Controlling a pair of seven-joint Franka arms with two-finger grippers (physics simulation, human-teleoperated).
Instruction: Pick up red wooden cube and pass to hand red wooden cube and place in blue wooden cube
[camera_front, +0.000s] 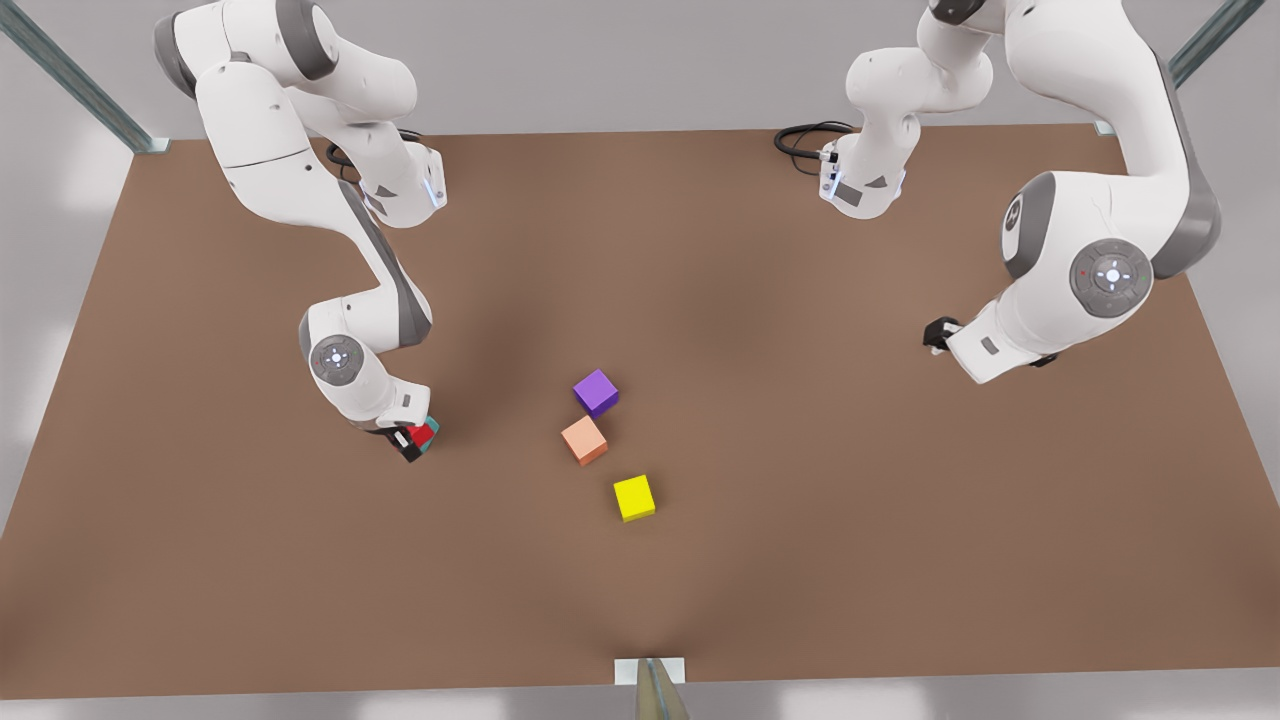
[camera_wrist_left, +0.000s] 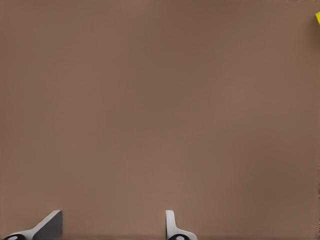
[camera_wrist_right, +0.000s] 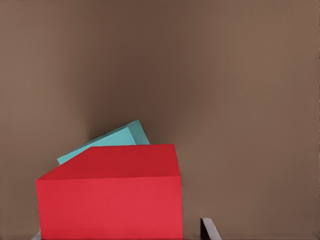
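The red wooden cube (camera_front: 423, 434) (camera_wrist_right: 110, 200) is at the front view's left, between the fingers of my right gripper (camera_front: 412, 441) (camera_wrist_right: 120, 231). One fingertip (camera_wrist_right: 210, 227) stands a little off the cube's side, so this gripper is open. The teal-coloured blue wooden cube (camera_wrist_right: 112, 140) (camera_front: 433, 424) peeks out from behind and under the red one, touching it. My left gripper (camera_front: 937, 335) (camera_wrist_left: 114, 216) hangs open and empty over bare table at the front view's right, where that arm waits.
A purple cube (camera_front: 596, 392), a pale orange cube (camera_front: 584, 440) and a yellow cube (camera_front: 634, 497) (camera_wrist_left: 318, 18) lie near the middle of the brown table (camera_front: 800, 500). The arm bases stand at the far edge.
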